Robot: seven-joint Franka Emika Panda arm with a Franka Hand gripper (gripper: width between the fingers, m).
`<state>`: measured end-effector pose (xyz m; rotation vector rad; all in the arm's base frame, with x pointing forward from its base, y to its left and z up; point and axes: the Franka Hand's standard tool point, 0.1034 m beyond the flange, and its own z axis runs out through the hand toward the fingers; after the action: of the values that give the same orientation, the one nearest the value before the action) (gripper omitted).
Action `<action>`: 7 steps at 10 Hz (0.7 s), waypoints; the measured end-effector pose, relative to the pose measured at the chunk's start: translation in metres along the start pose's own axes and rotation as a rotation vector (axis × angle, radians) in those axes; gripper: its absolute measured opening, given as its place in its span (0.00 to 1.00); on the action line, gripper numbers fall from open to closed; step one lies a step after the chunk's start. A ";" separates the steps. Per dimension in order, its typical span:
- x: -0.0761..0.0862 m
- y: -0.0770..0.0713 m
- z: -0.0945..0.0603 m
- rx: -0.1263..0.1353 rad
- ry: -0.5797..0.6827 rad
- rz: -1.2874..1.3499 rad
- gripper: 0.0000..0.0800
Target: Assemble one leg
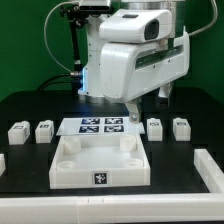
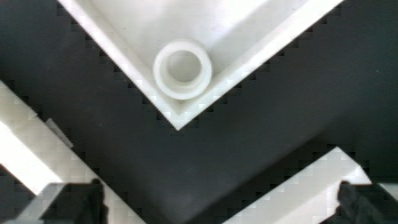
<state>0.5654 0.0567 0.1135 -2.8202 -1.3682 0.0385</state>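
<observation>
1. One white tray (image 1: 75, 178) lies behind a long white bar in the exterior view, flat on the black surface (image 1: 30, 190). The round corner sockets that show are bare, so I judge that no leg is fitted yet.
2. To either side of the tray, white pieces are cut off by the frame edges. I cannot tell what they are.
3. Just beyond the tray's far edge, the marker board (image 1: 100, 125) lies flat on the surface.
4. Level with that board stand four loose legs, all apart from the tray. The left outer leg (image 1: 18, 130) and left inner leg (image 1: 44, 130) are off its far corner on the exterior view's left. The right inner leg (image 1: 154, 127) and right outer leg (image 1: 180, 127) are off its far corner on the exterior view's right.
5. Off the tray's near right corner hangs the gripper (image 1: 140, 55). The wrist view looks down on one tray corner and its socket (image 2: 183, 65), with the fingers (image 2: 68, 205) spread wide and nothing between them.
6. The step in hand looks like the reach for a first leg. The next move calls for shifting off the tray to one leg, perhaps the right inner leg, squaring the fingers across its sides, then lowering and closing.
7. Behind the tray and arm, a green backdrop (image 1: 30, 40) and hanging cables (image 1: 62, 40) close the room.
</observation>
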 end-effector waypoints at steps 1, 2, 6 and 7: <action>-0.001 0.000 0.001 -0.004 0.004 -0.023 0.81; -0.017 -0.010 0.010 -0.015 0.016 -0.110 0.81; -0.121 -0.059 0.064 -0.037 0.035 -0.610 0.81; -0.139 -0.057 0.081 -0.032 0.040 -0.696 0.81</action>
<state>0.4322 -0.0177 0.0357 -2.1867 -2.2501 -0.0441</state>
